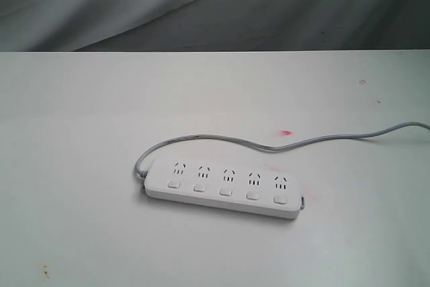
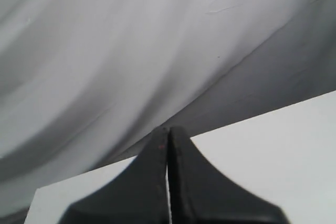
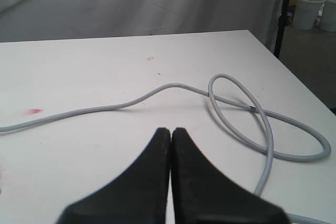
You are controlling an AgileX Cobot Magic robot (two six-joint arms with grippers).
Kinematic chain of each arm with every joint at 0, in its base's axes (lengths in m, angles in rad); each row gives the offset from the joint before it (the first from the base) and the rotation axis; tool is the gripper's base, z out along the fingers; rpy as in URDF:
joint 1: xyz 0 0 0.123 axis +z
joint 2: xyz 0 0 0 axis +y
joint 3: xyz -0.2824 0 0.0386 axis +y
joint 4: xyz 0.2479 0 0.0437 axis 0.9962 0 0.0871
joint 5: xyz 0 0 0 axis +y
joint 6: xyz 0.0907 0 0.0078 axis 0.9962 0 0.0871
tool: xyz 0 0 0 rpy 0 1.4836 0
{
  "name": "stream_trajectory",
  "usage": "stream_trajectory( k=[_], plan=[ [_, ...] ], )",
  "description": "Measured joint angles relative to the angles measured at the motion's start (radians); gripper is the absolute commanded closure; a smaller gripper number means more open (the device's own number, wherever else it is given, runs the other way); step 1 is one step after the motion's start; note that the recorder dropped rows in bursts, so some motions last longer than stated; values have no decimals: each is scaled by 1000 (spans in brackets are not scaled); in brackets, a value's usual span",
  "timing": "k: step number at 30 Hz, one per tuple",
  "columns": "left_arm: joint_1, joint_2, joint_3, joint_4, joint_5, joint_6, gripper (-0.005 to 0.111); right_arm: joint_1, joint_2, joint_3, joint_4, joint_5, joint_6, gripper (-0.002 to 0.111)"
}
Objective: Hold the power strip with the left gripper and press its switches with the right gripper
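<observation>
A long white power strip (image 1: 224, 188) lies flat on the white table, its row of small white switches (image 1: 226, 191) along its near side. Its grey cord (image 1: 269, 144) leaves the left end and runs off to the right; the right wrist view shows that cord (image 3: 252, 124) looping on the table. Neither arm appears in the exterior view. My left gripper (image 2: 168, 129) is shut and empty, above the table's edge, facing a grey cloth. My right gripper (image 3: 171, 130) is shut with nothing in it, just short of the cord loop. The strip is in neither wrist view.
A grey cloth backdrop (image 1: 201, 5) hangs behind the table's far edge. Small red marks (image 1: 286, 132) dot the tabletop. White buckets (image 3: 308, 10) stand on the floor beyond the table's corner, beside a dark stand leg (image 3: 283, 19).
</observation>
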Motion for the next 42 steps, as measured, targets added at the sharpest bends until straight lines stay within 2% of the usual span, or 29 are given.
stream_trajectory(
  k=[6, 10, 13, 18, 21, 24, 28, 38, 42],
  plan=[
    [0, 77, -67, -176, -9, 221, 106, 0, 0, 0, 0, 0, 0, 108],
    [0, 124, -67, -405, -9, 342, 106, 0, 0, 0, 0, 0, 0, 108],
    [0, 163, -67, -637, 16, 542, 106, 0, 0, 0, 0, 0, 0, 108],
    [0, 246, -67, -973, 155, 929, 106, 0, 0, 0, 0, 0, 0, 108],
    [0, 292, -67, -1069, 267, 1067, 106, 0, 0, 0, 0, 0, 0, 108],
    [0, 325, -67, -1082, 344, 1138, 106, 0, 0, 0, 0, 0, 0, 108],
    [0, 341, -64, -1006, 396, 1163, 106, 0, 0, 0, 0, 0, 0, 108],
    [0, 342, 72, -830, 418, 1167, 106, 0, 0, 0, 0, 0, 0, 108],
    [0, 345, 122, -820, 418, 1169, 106, 0, 0, 0, 0, 0, 0, 108]
  ],
)
